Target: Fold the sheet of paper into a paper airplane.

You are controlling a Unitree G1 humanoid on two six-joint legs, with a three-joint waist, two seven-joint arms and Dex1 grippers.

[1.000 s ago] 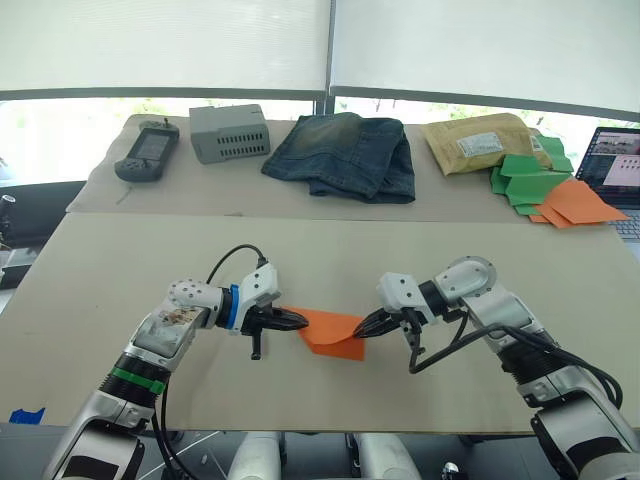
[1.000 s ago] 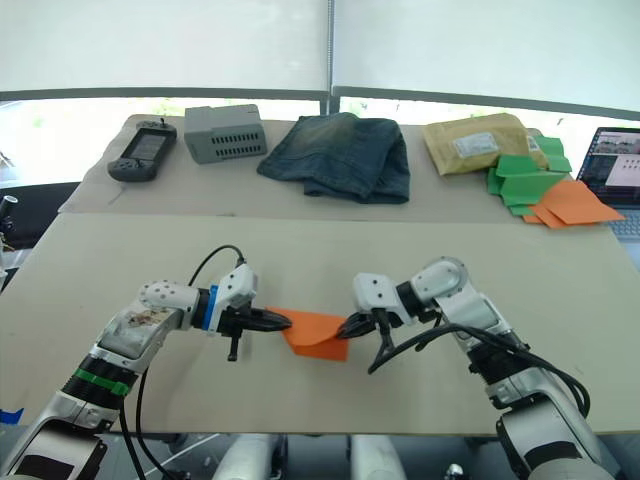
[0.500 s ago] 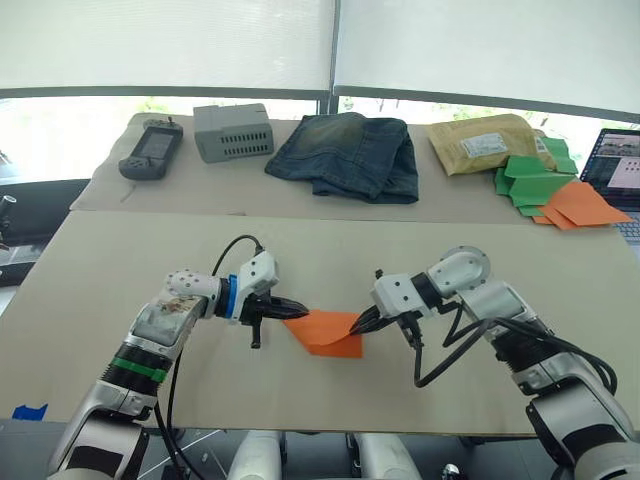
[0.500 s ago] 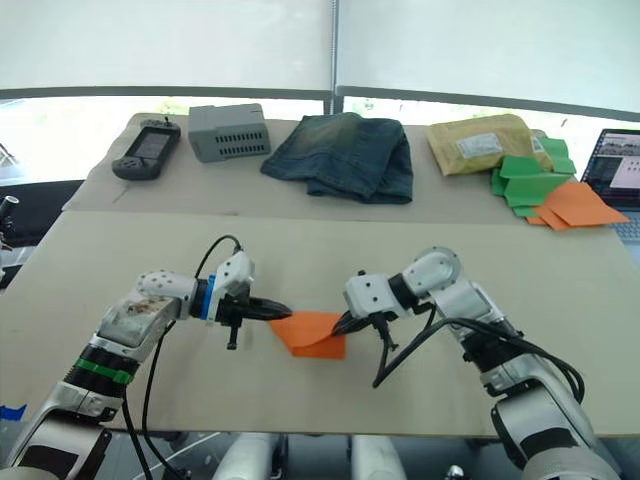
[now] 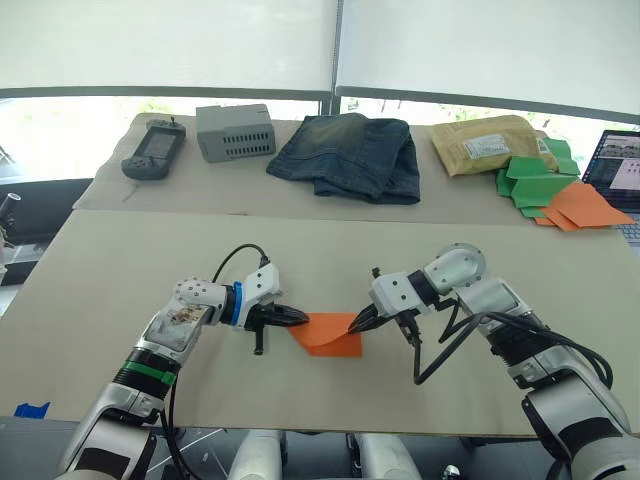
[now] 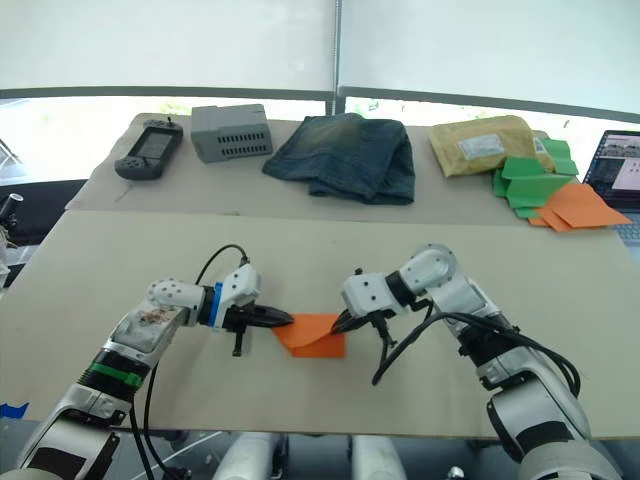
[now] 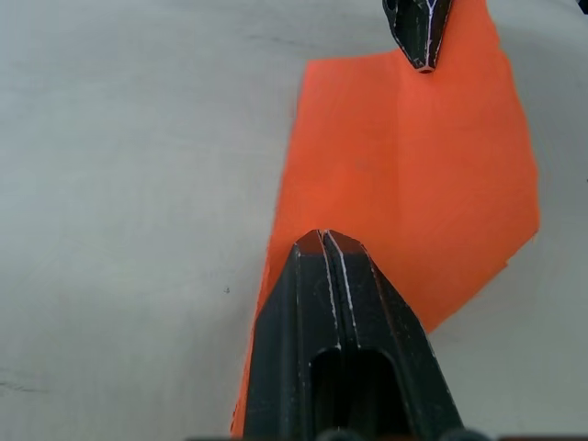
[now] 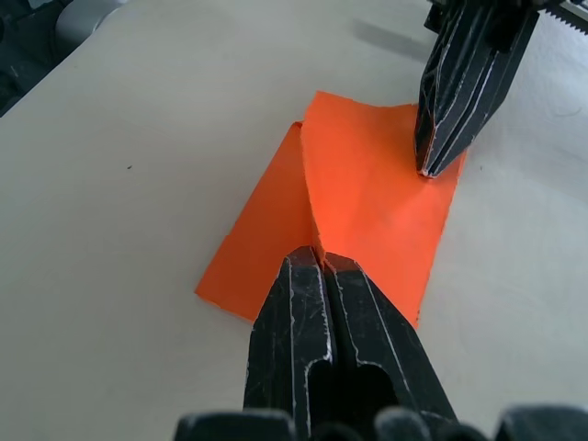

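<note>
The orange sheet of paper (image 5: 330, 335) lies on the near beige table (image 5: 120, 260), partly folded, with a crease running across it and its right part raised off the surface. My left gripper (image 5: 301, 319) is shut, its tip resting on the sheet's left corner (image 7: 303, 276). My right gripper (image 5: 356, 324) comes in from the other side and is shut on the sheet's raised fold (image 8: 310, 211). The two tips face each other a short way apart across the paper.
On the far table lie a handheld device (image 5: 153, 150), a grey box (image 5: 234, 130), folded jeans (image 5: 350, 155), a padded envelope (image 5: 485, 143) and a pile of green and orange papers (image 5: 545, 190). A laptop (image 5: 620, 165) sits at the right edge.
The view has shifted slightly. Both grippers and the paper stand much as before.
</note>
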